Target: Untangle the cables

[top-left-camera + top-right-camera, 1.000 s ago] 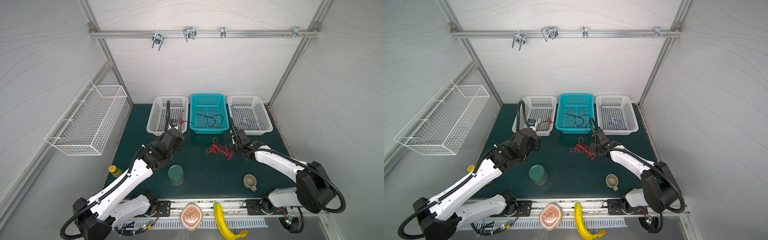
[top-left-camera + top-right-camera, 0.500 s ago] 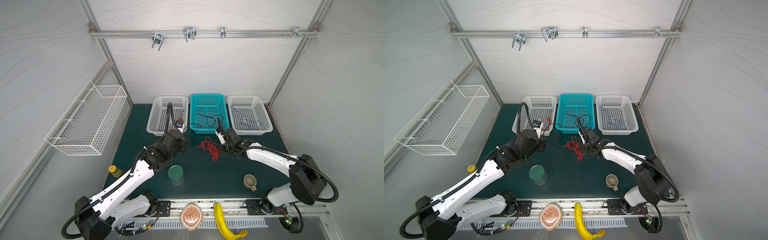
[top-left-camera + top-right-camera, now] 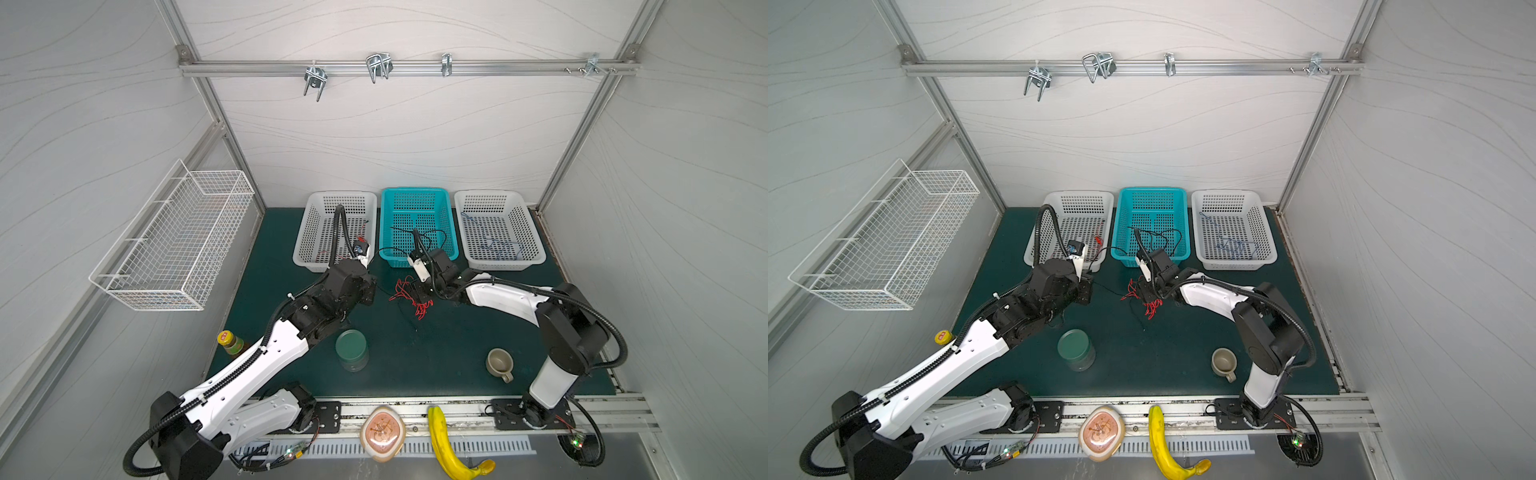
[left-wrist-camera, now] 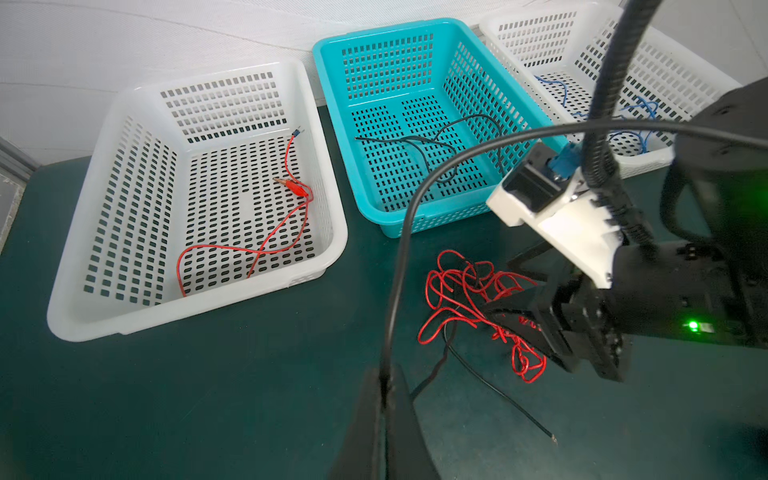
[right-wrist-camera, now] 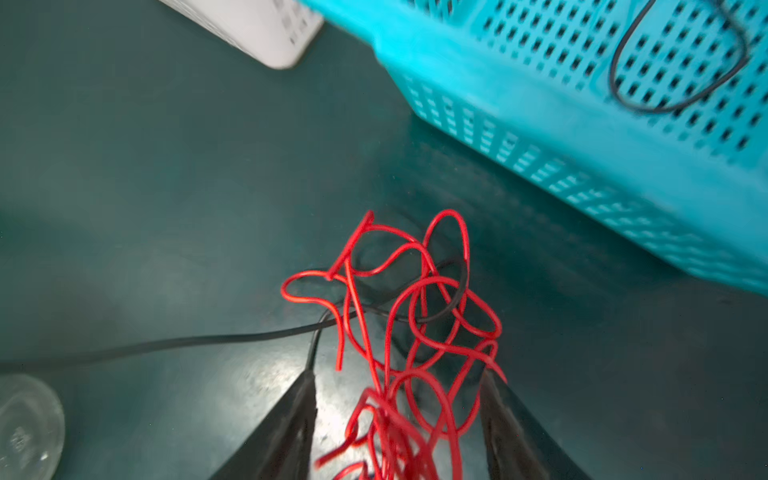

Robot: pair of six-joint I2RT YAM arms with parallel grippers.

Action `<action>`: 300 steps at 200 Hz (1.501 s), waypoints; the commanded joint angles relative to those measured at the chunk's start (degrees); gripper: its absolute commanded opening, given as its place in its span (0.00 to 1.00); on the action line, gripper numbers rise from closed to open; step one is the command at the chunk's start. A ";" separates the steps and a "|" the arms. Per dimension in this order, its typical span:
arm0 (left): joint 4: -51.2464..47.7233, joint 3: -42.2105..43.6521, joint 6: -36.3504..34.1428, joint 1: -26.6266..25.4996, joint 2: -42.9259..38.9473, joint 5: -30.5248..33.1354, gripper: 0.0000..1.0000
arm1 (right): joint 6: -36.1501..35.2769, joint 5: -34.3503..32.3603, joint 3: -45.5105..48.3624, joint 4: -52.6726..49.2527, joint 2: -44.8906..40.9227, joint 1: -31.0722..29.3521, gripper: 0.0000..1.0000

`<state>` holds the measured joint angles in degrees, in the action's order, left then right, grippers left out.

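Right jaws straddle red cables (image 5: 392, 440); left jaws pinch black cable (image 4: 392, 307).

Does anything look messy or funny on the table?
Yes. A knotted bunch of red cable lies on the mat in front of the teal basket, with a black cable threaded through it. The other cables lie loose inside baskets; this knot sits out, between the right tool's open jaws.
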<state>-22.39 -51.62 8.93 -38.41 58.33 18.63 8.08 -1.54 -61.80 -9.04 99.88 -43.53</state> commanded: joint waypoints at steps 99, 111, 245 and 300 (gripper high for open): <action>0.68 -1.51 0.96 -0.17 1.14 9.70 0.00 | 1.54 -0.99 2.83 -0.63 3.58 -0.26 0.22; 0.21 -1.51 1.33 -0.17 1.13 11.00 0.00 | 1.54 -1.05 2.74 -1.02 3.74 -0.27 0.11; -4.58 -2.80 2.67 1.15 -0.58 23.14 0.00 | 3.21 -8.62 13.32 -5.46 -24.71 11.17 0.00; -7.87 -3.58 4.42 3.18 -0.49 26.27 0.00 | 4.23 -10.16 16.72 -8.03 -32.76 19.94 0.00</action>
<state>-27.31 -51.77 11.49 -36.93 58.78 39.31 11.51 -8.03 -46.06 -13.17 69.87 -27.07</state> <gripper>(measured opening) 0.051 0.084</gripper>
